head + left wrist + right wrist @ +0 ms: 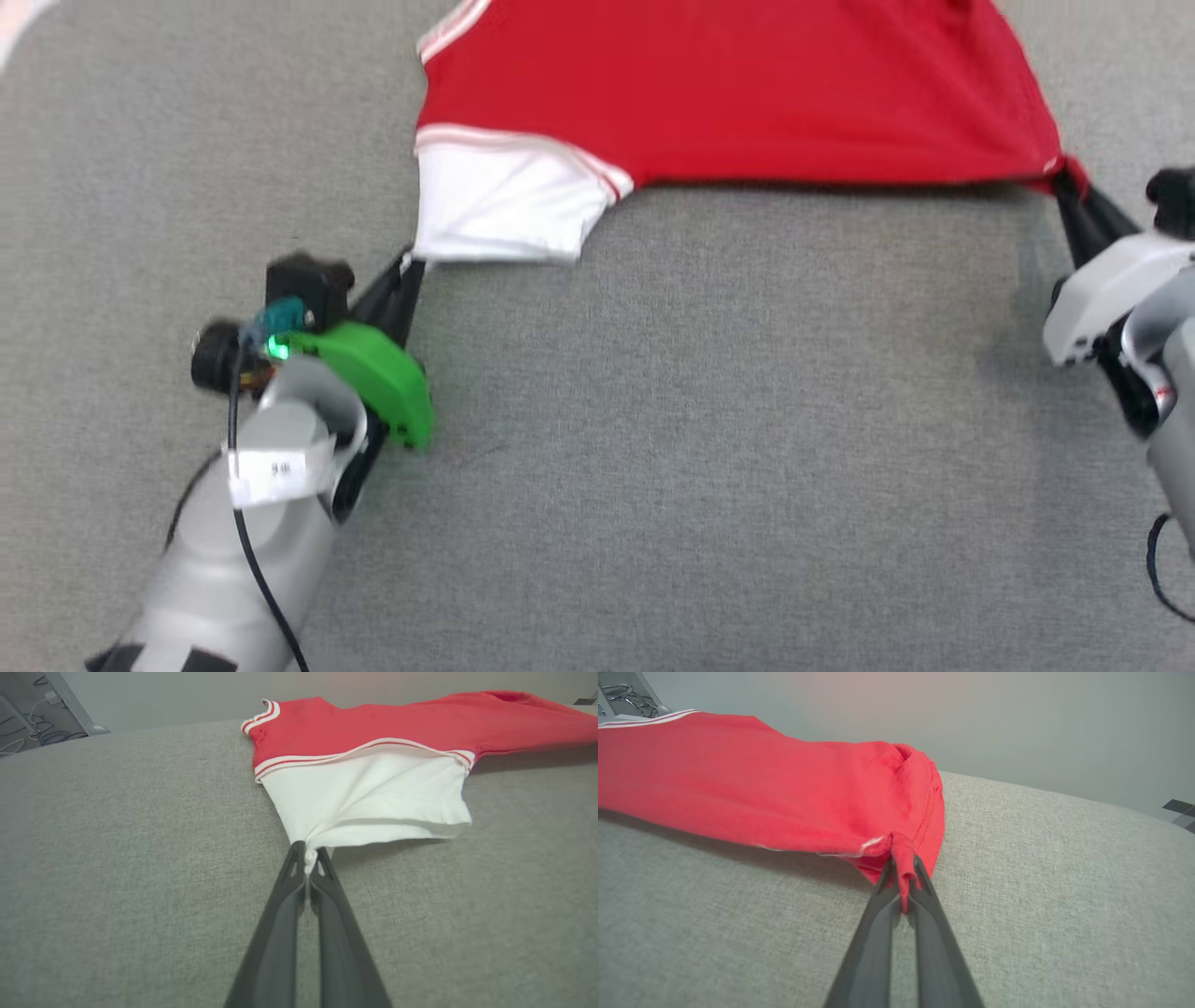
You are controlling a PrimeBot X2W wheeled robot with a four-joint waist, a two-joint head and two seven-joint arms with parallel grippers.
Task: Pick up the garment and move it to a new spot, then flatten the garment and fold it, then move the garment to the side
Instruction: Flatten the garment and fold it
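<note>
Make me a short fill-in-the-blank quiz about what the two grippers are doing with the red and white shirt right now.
1. The left gripper is shut on the ____ sleeve of the garment.
2. The right gripper grips the garment where its cloth is coloured ____.
3. The cloth-covered surface under the garment is ____ in colour.
Missing words: white; red; grey.

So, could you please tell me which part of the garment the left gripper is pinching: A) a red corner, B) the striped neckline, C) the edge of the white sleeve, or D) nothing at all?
C: the left gripper is shut on the edge of the white sleeve of the garment, while the right gripper pinches a red corner.
</note>
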